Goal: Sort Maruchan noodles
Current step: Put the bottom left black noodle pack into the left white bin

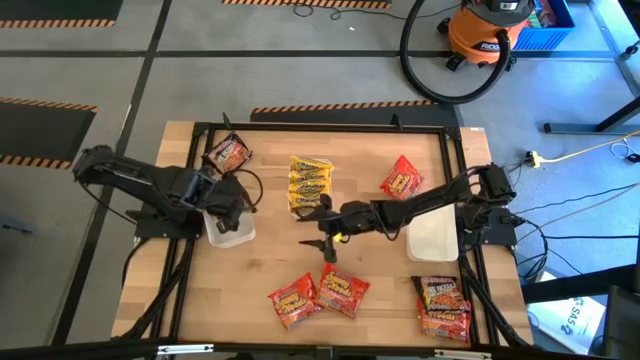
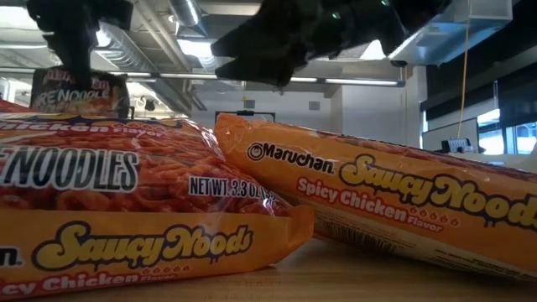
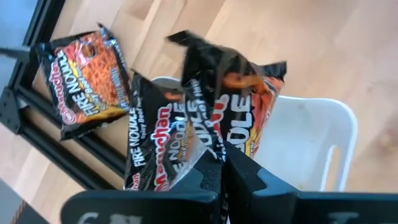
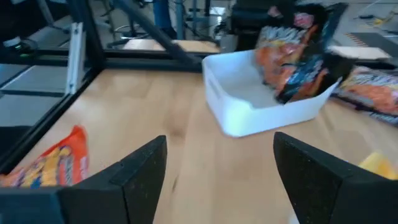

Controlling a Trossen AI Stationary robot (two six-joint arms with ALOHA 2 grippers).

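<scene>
My left claw (image 1: 222,205) is pinching two dark Fire Noodle packets (image 3: 205,124) together over the left white tray (image 3: 311,130) at the left-centre of the overhead frame, its fingers pressed tight on their lower edges while the packets are hanging above the tray's open well. I am, by my reading, in the middle of dropping the dark flavour into its bin; the next move calls for lowering a little and letting go so both packets are landing inside the walls rather than across the rim. My right claw (image 1: 327,235) is hovering spread and empty near the middle of the frame, just below the yellow packets (image 1: 310,180) and well above the red-orange pair (image 1: 318,295) lying at the lower centre. Another dark packet (image 1: 228,153) is lying at the upper left corner of the table, just beside the frame rail, apart from my left claw and waiting its turn. A single red packet (image 1: 401,180) is sitting at the upper right, and a stack with a dark packet on top is resting at the lower right, below the right white tray (image 1: 433,240). From table height, two Spicy Chicken packets are filling the frame. For my right claw, the yellow packets look the nearest pick, needing a short reach toward the top of the frame.
</scene>
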